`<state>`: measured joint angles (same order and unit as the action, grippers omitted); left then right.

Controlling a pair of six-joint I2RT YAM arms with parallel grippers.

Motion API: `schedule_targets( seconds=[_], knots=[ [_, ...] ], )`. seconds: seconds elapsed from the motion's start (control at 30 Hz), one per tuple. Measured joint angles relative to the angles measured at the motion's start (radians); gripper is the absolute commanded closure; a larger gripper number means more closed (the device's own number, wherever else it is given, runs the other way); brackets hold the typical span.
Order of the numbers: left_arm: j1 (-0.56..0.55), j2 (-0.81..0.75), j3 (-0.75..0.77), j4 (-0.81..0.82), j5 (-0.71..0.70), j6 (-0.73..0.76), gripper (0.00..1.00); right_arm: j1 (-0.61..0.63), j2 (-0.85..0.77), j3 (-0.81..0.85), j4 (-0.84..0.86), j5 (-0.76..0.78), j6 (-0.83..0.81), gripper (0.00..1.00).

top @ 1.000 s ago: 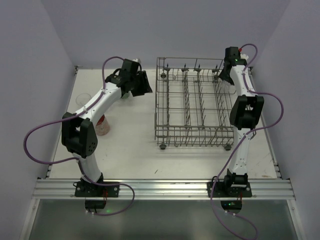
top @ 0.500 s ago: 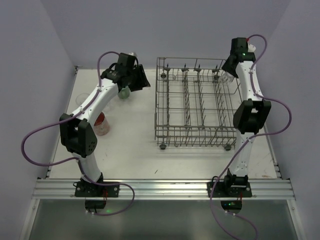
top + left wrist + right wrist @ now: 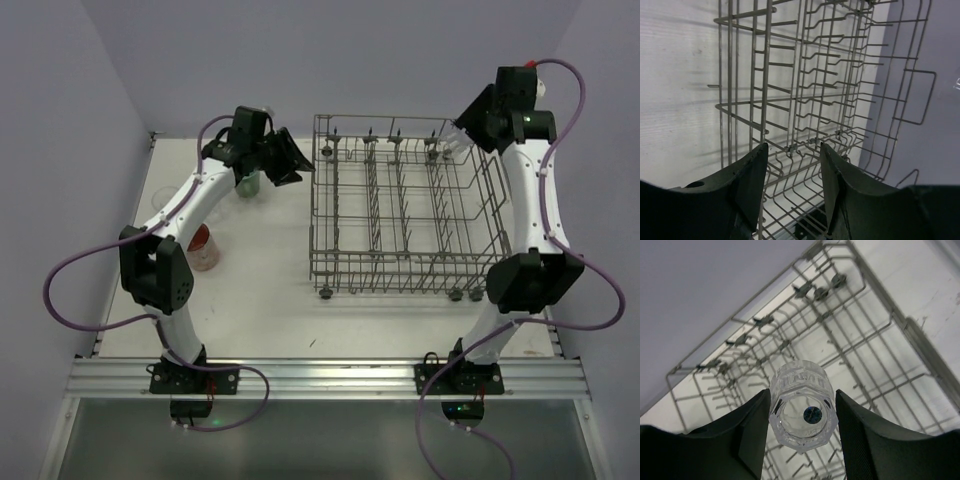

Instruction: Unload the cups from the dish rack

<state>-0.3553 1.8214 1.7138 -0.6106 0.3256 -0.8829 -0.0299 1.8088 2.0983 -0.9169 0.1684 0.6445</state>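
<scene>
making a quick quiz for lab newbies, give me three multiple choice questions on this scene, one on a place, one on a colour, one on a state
1. Where does the pink-red cup stand relative to the dish rack?
A inside it
B on the table, left of it
C on the table, right of it

2. What colour is the tumbler held by the right pincer?
A clear glass
B mint green
C pink-red

3. What state is the left pincer in?
A shut on a mug
B open and empty
C shut on a rack wire

Answers:
1 B: the top view shows it on the table, well left of the rack.
2 A: the right wrist view shows see-through glass between the fingers.
3 B: the left wrist view shows the fingers apart, with nothing between them.
</scene>
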Motion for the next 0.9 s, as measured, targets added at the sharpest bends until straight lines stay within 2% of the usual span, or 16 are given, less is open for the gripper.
schedule_targets(
  seconds=[0.13,0.47,0.63,0.9],
  knots=[
    [0.008,0.000,-0.023,0.067,0.103,-0.087,0.50,0.004,-0.100,-0.128,0.024,-0.156,0.047,1.00],
    [0.010,0.000,-0.192,0.521,0.388,-0.392,0.49,0.017,-0.169,-0.303,0.131,-0.613,0.152,1.00],
    [0.008,0.000,-0.245,0.740,0.456,-0.515,0.48,0.028,-0.166,-0.321,0.199,-0.786,0.198,1.00],
    [-0.004,0.017,-0.259,0.998,0.505,-0.651,0.47,0.116,-0.151,-0.378,0.331,-0.966,0.283,1.00]
  ],
)
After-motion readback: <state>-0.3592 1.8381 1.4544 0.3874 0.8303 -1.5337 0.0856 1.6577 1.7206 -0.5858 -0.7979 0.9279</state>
